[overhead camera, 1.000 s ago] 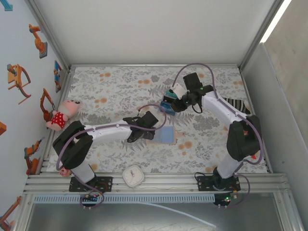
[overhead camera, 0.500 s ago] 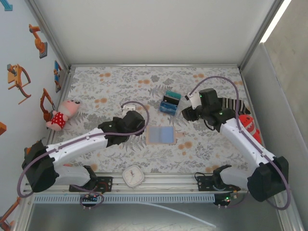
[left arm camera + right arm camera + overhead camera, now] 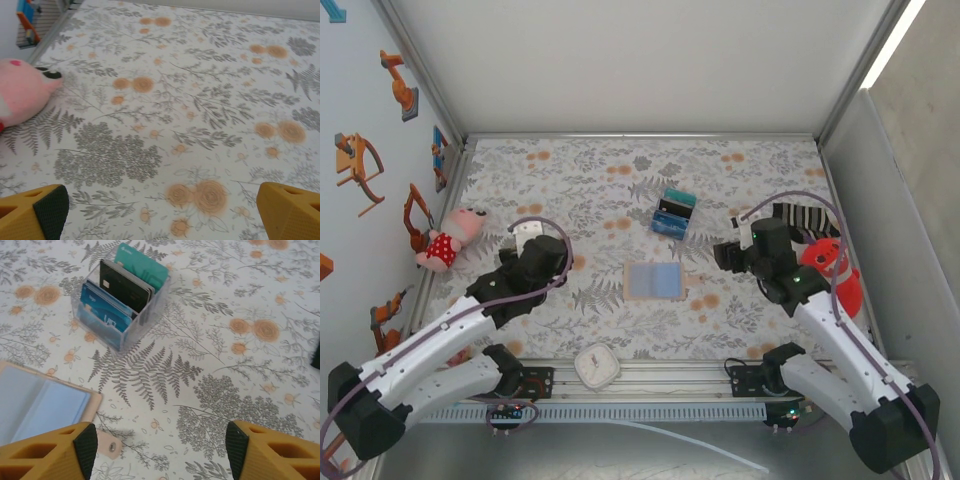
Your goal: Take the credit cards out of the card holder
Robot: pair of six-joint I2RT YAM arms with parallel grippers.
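Note:
The card holder [image 3: 653, 281] lies open and flat mid-table, pale blue inside with a tan rim. In the right wrist view the card holder [image 3: 42, 405] sits at lower left, its snap tab [image 3: 109, 444] beside my left finger. Teal, black and blue credit cards [image 3: 125, 282] stand upright in a clear box [image 3: 673, 212] behind it. My right gripper [image 3: 160, 445] hovers open over bare cloth, right of the holder [image 3: 728, 253]. My left gripper [image 3: 160, 210] is wide open with nothing in it, far left of the holder [image 3: 525, 238].
A pink plush toy [image 3: 450, 238] lies at the left edge, close to my left gripper [image 3: 20, 95]. A striped cloth [image 3: 805, 215] and a red toy [image 3: 835, 272] sit at the right. A small white clock [image 3: 597, 365] rests at the near edge.
Both arms have pulled back toward the near edge. The right gripper left the card box and opened wider. The left gripper moved left, away from the card holder.

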